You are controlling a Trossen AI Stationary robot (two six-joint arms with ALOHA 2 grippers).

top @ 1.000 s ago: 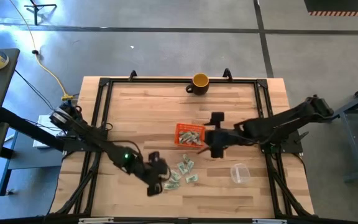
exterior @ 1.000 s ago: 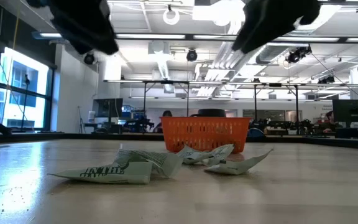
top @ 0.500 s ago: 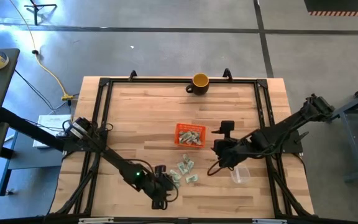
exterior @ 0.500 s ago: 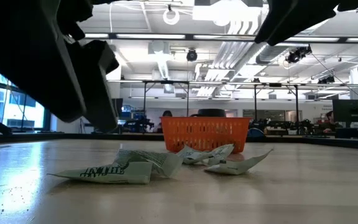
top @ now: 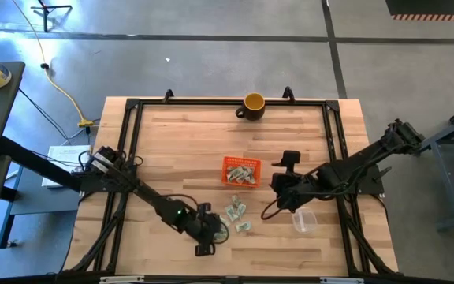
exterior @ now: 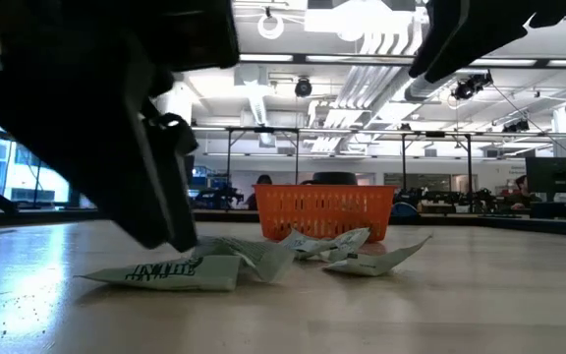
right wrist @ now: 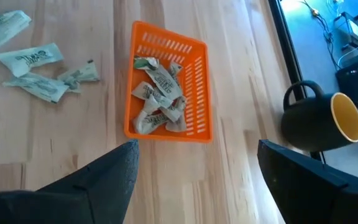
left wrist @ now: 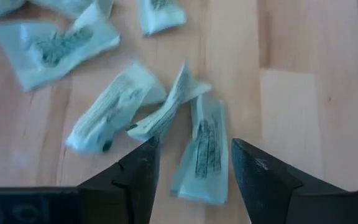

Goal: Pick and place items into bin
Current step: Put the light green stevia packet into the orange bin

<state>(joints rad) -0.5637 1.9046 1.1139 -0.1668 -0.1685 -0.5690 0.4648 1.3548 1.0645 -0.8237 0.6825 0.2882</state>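
Dark fingers of my left hand [left wrist: 191,171] stand apart, low over the worktop [top: 180,150], straddling one pale green packet [left wrist: 205,149] at the near edge of the loose packets [top: 235,214]. My right hand [top: 284,192] hangs wide open beside the orange bin [right wrist: 169,91], which already holds several packets. A black mug [top: 252,104] sits at the far edge.

The pale green and white wrapped items [left wrist: 204,152] carry dark printing, seen on the loose ones on the table and those in the orange bin [right wrist: 197,93], but none of it can be read.
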